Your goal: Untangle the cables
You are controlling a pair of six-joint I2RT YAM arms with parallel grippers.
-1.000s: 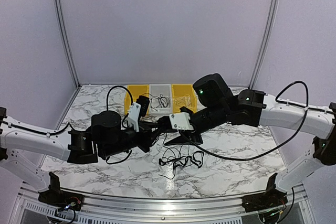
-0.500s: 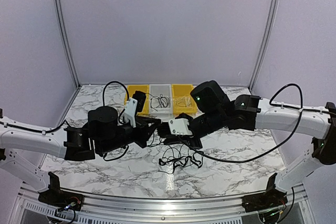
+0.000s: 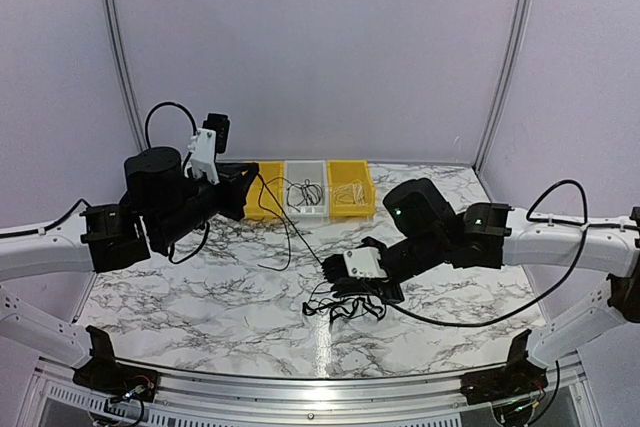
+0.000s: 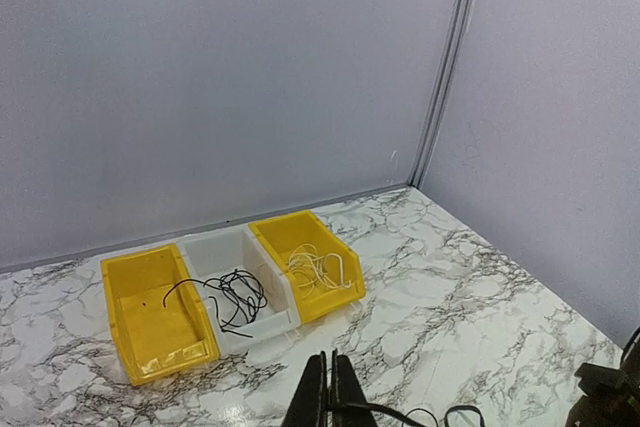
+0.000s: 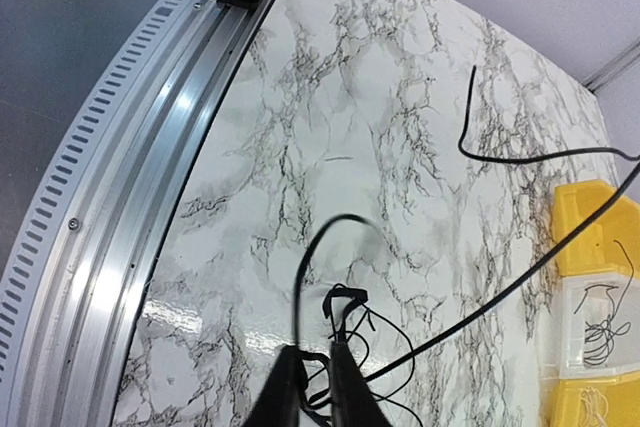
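As the left tool, clenched on one cord, has lifted clear, the right tool is at the lower part of the same cord, above the heap.

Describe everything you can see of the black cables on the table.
The cables are thin, black, flexible cords, heaped in a small loose tangle of loops on the marble table, near its front middle. One strand, apart from the heap, slants from the right gripper up to the left gripper, which is high above the table with its fingers shut on the strand. The right gripper is well above the heap, a loop arching up beside its fingers. Whether it pinches anything is unclear.
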